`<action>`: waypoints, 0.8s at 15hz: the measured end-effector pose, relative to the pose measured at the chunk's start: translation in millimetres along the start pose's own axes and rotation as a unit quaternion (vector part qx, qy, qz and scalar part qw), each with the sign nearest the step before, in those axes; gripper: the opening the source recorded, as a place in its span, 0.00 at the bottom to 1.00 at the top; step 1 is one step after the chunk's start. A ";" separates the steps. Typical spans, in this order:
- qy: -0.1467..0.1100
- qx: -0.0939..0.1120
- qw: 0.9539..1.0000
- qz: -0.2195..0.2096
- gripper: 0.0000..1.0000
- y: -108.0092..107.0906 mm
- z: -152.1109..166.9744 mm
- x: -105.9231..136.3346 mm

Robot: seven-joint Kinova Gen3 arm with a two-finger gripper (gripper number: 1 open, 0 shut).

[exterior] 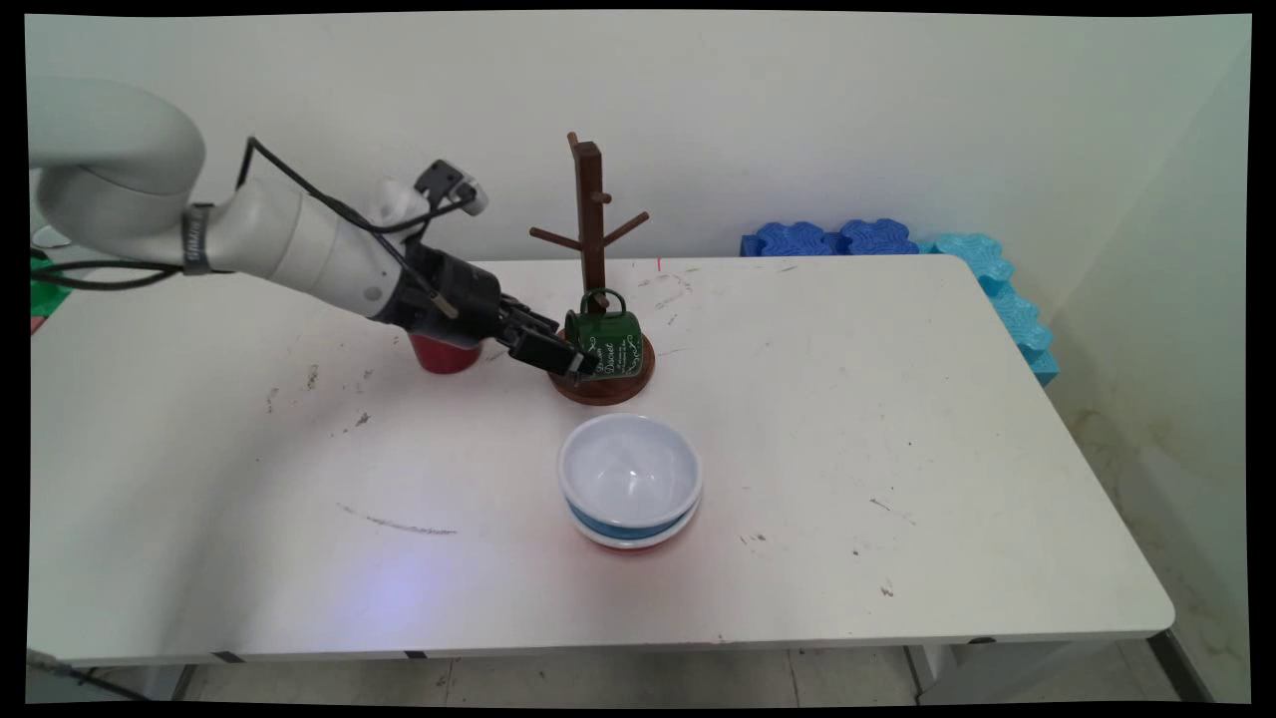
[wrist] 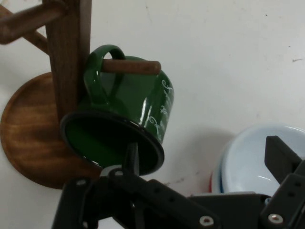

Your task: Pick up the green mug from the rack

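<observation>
Across the white desk (exterior: 897,449) nearly everything sits toward the middle and back. Against the wall at the far right corner, blue and turquoise foam puzzle mats (exterior: 897,239) stand on edge along the desk's rim. From the left the white arm (exterior: 289,244) reaches low over the surface, black cables looping off it. Near the back centre stands a dark wooden mug tree (exterior: 590,214) on a round base, with pegs branching off its post. In front of that, closer to the near edge, rests a white bowl (exterior: 630,469) with a blue band, nested in another with a red rim. Behind the arm's wrist, a red cup (exterior: 444,356) is partly hidden. At the foot of the tree hangs a green enamel mug (exterior: 603,339) with white lettering, its handle hooked over a low peg, tilted with its mouth toward the hand. The black claw (exterior: 576,361) is spread apart, one finger (wrist: 131,157) just inside the mug's rim, the other off to the side above the bowl, gripping nothing.
</observation>
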 end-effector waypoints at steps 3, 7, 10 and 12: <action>0.001 0.001 1.000 -0.002 1.00 -2.8 11.8 -0.9; 0.003 0.000 1.000 -0.004 1.00 -6.9 30.1 -1.3; 0.004 -0.002 1.000 -0.005 1.00 -9.2 41.2 -1.1; 0.004 -0.004 1.000 -0.006 1.00 -10.3 46.9 -0.9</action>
